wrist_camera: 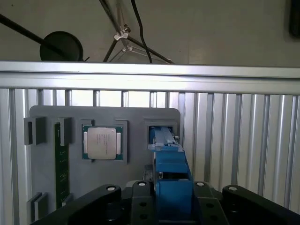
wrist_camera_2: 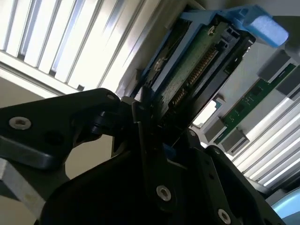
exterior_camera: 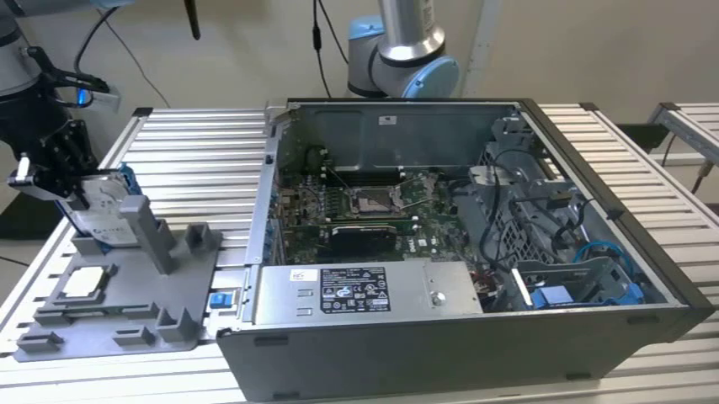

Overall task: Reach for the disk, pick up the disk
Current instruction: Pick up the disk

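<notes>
The disk (exterior_camera: 103, 204), a silver drive with a white label in a blue bracket, stands on edge at the back of the grey fixture (exterior_camera: 135, 295) on the exterior view's left. My gripper (exterior_camera: 77, 187) comes down on it from above, and its black fingers (wrist_camera: 140, 190) press both sides of the blue bracket (wrist_camera: 171, 173) in the first wrist view. The second wrist view shows the disk's green circuit-board side (wrist_camera_2: 197, 61) clamped at my gripper (wrist_camera_2: 154, 119). Its lower end still meets the fixture's slot (wrist_camera: 161, 136).
A square processor chip (wrist_camera: 102, 143) and a green memory stick (wrist_camera: 58, 164) lie in the fixture. An open computer case (exterior_camera: 450, 219) with a labelled silver box (exterior_camera: 354, 290) stands on the slatted table (exterior_camera: 191, 168). Another arm's base (exterior_camera: 399, 50) rises behind it.
</notes>
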Tool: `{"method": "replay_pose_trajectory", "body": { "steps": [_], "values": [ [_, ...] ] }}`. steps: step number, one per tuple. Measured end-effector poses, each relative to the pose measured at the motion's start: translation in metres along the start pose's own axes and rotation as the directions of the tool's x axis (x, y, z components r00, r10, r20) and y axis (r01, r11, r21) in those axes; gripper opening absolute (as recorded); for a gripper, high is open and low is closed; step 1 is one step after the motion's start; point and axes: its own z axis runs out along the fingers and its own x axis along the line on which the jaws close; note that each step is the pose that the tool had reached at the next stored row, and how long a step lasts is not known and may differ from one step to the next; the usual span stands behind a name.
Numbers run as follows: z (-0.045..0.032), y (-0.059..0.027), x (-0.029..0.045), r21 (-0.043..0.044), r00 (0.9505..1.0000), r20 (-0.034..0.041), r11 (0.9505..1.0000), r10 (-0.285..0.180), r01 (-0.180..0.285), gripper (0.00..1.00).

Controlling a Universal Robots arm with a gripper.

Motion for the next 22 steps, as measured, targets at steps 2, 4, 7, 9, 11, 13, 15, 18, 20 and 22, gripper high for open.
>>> {"method": "replay_pose_trajectory", "body": {
  "steps": [2, 4, 7, 9, 11, 13, 15, 18, 20, 22],
  "values": [
    [0.0, 0.0, 0.0, 0.0, 1.0, 0.0, 1.0, 0.0, 0.0, 0.0],
    [0.0, 0.0, 0.0, 0.0, 1.0, 0.0, 1.0, 0.0, 0.0, 0.0],
    [0.0002, -0.0001, 0.0, 0.0, 1.0, -0.0011, 1.0, 0.0, 0.0, 0.0],
    [0.0002, 0.0, 0.0, -0.0004, 0.9998, -0.0189, 1.0, 0.0, 0.0, 0.0],
    [0.0, 0.0, 0.0002, -0.0006, 0.9998, -0.0203, 1.0, 0.0, 0.0, 0.0],
    [0.0, 0.0, -0.0001, -0.0008, 1.0, -0.0099, 1.0, 0.0, 0.0, 0.0],
    [0.0001, 0.0, -0.0001, -0.0005, 0.9999, -0.0156, 1.0, 0.0, 0.0, 0.0],
    [0.0001, -0.0001, 0.0001, -0.0006, 0.9998, -0.0206, 1.0, 0.0, 0.0, 0.0],
    [0.0001, 0.0, 0.0, -0.0006, 0.9998, -0.0204, 1.0, 0.0, 0.0, 0.0],
    [0.0, 0.0, 0.0, -0.0007, 0.9998, -0.0203, 1.0, 0.0, 0.0, 0.0]
  ]
}}
